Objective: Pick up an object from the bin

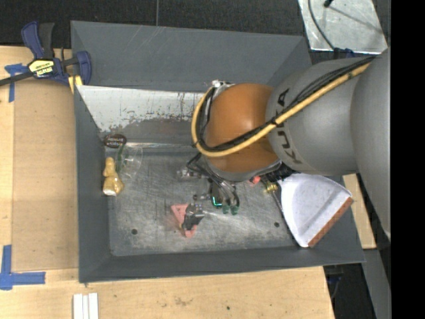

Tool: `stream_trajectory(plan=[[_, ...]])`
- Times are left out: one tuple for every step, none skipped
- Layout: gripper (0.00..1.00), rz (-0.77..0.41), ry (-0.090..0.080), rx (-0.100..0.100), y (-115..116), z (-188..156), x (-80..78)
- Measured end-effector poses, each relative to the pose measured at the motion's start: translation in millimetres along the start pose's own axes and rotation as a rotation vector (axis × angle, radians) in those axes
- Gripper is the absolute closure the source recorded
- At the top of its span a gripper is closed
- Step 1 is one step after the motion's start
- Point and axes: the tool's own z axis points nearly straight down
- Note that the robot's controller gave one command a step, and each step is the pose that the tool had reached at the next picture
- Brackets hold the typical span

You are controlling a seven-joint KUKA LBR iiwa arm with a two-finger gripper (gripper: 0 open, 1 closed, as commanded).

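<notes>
By the hand (pixel 197 212), flat pink wedge (pixel 179 212)

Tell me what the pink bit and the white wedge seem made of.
Pink bit: perhaps soft rubber or foam, matte; too small to be sure. White wedge: looks like sponge or foam, finely dotted white face with a brown edge.

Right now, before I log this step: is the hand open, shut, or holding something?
Hand: cannot be told. It is low over a small pink object near the front of the bin.
</notes>
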Motion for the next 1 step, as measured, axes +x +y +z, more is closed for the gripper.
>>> stream_trajectory(plan=[[0.0,0.002,-0.008,-0.001,-0.4,-4.2,-2.1]])
